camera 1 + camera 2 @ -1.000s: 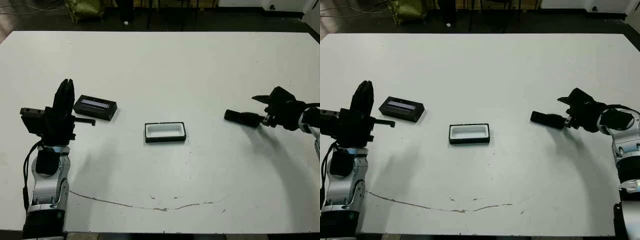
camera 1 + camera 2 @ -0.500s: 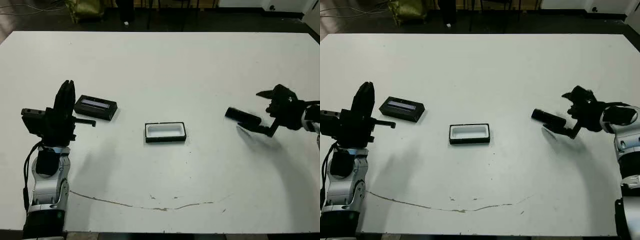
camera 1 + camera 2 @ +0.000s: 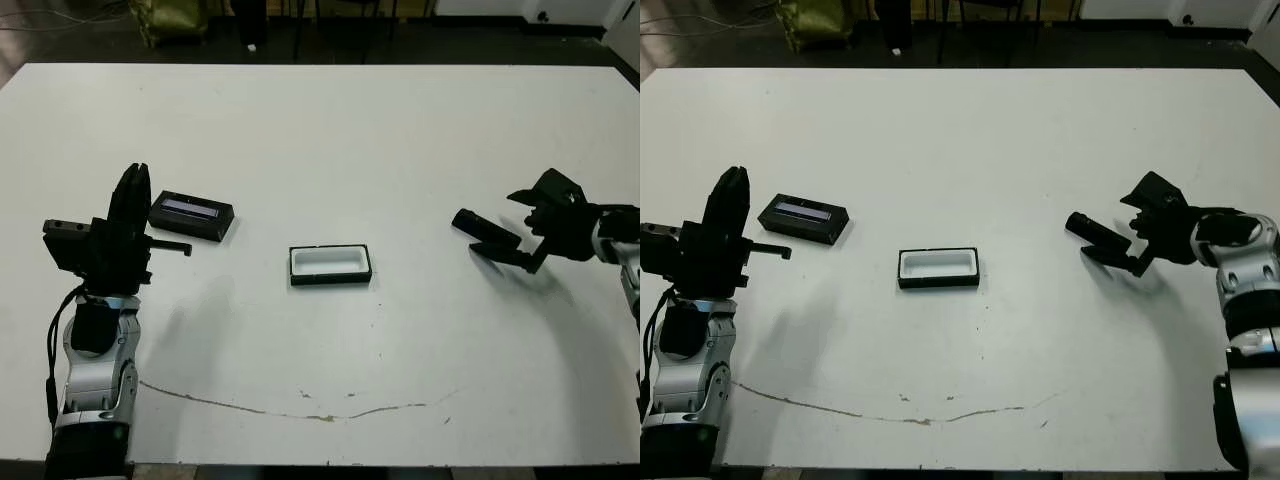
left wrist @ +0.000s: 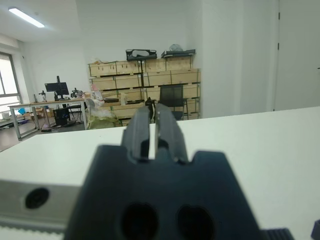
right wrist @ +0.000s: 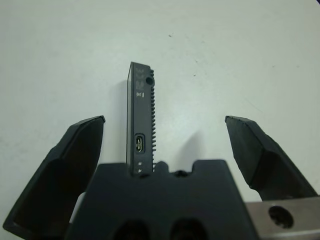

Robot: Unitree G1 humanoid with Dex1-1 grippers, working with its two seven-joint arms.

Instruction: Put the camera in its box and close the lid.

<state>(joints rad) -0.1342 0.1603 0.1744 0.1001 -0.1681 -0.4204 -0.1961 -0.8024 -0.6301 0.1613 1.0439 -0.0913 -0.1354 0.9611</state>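
Camera point(image 5: 140, 121) between spread right fingers point(image 5: 65, 160)

One camera point(image 3: 486, 229), one box point(image 3: 330, 264), one lid point(image 3: 191, 215), two hands: left point(image 3: 131, 190), right point(image 3: 520, 225)

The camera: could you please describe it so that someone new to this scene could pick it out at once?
On the white table, look to the robot's right side, where the right gripper stands open. Between its fingers lies the camera, a slim black bar. Unlike the white-lined box at the centre and the strip-topped lid on the left, it is narrow and all black.

matt black ribbed camera point(image 5: 141, 120), glossy strip on lid point(image 3: 190, 214), smooth white table point(image 3: 330, 140)
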